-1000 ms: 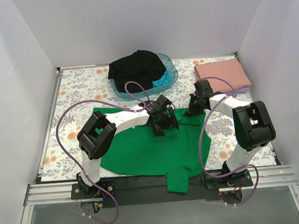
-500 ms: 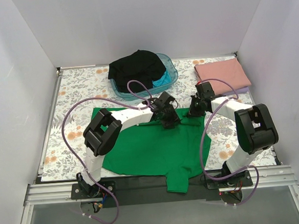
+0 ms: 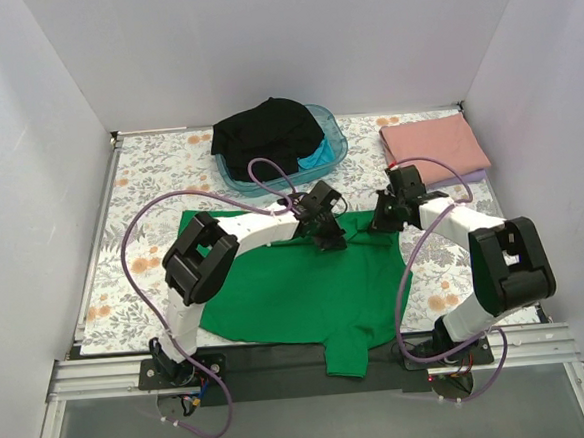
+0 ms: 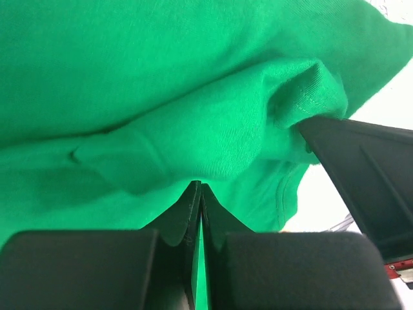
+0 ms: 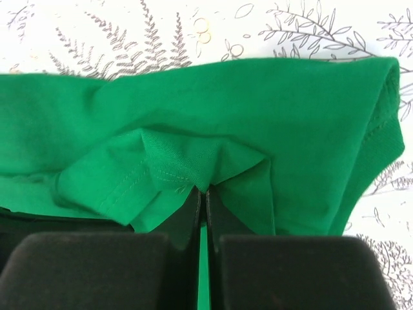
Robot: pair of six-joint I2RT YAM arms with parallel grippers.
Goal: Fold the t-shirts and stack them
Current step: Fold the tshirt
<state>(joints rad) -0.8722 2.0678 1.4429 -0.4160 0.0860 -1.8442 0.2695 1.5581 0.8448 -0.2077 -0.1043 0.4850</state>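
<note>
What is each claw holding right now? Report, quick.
Left claw: closed, empty, just over the green t-shirt.
Right claw: closed, pinching a hemmed fold of the same shirt.

The bright green t-shirt (image 3: pixel 287 294) is lying on a white counter cover (image 3: pixel 154 179) patterned with grey leaves and orange blooms; a black t-shirt (image 3: pixel 266 131) and a turquoise t-shirt (image 3: pixel 318 158) are filling a translucent blue tub (image 3: pixel 339 144).
</note>
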